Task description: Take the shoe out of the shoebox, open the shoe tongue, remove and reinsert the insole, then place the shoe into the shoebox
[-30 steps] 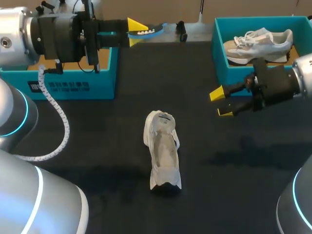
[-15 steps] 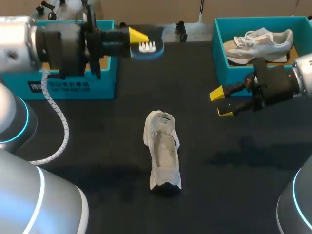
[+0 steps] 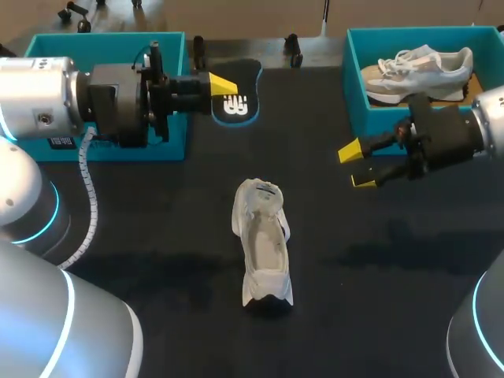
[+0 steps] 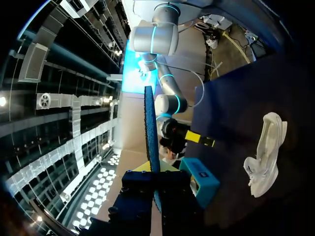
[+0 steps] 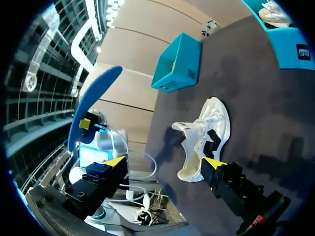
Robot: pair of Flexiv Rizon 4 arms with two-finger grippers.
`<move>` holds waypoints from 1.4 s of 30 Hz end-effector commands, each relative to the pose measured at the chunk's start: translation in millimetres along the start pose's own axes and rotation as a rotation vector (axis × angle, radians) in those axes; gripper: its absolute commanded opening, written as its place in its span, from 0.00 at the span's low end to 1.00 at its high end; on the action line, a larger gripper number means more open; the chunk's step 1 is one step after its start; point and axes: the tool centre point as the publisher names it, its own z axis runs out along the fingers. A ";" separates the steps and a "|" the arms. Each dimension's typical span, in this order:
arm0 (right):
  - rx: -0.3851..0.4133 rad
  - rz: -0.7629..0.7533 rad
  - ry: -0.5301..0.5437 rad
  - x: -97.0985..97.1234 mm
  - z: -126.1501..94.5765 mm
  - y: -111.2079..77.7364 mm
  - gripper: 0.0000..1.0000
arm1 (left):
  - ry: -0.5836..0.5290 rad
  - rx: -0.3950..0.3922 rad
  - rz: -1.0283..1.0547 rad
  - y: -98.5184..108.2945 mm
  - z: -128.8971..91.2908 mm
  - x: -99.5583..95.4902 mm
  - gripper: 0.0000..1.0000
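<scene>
A white shoe (image 3: 264,240) (image 5: 204,135) stands on the black table's middle, its mouth open upward; it also shows in the left wrist view (image 4: 266,155) and ahead of the right gripper. My left gripper (image 3: 224,86) is at the back left, shut on a black insole with a blue rim (image 3: 238,102), whose white-marked face is toward the head camera. In the left wrist view the insole (image 4: 150,128) stands edge-on between the fingers of the left gripper (image 4: 153,169). My right gripper (image 3: 356,167) hangs open and empty to the right of the shoe, below the right box.
A teal shoebox (image 3: 356,75) at the back right holds a second pale shoe (image 3: 421,69). Another teal box (image 3: 118,142) stands at the back left, beside my left arm. Two small black fixtures (image 3: 293,49) sit at the table's far edge.
My left arm has drawn the insole nearer and lower and turned it from edge-on to face-on. The shoe and my right arm have not moved.
</scene>
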 end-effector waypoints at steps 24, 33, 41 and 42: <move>-0.002 0.000 -0.001 0.1 0.7 -0.7 1.00 | -0.036 -0.031 0.202 28.5 20.3 122.9 0.00; -0.002 0.000 -0.001 0.1 0.7 -0.7 1.00 | -0.026 -0.044 0.256 24.9 21.0 126.2 0.00; -0.002 0.000 -0.001 0.1 0.7 -0.7 1.00 | -0.011 -0.016 0.302 15.4 31.0 133.8 0.00; 0.006 -0.010 -0.002 1.1 1.5 2.6 1.00 | -0.014 -0.012 0.296 13.0 32.8 135.1 0.00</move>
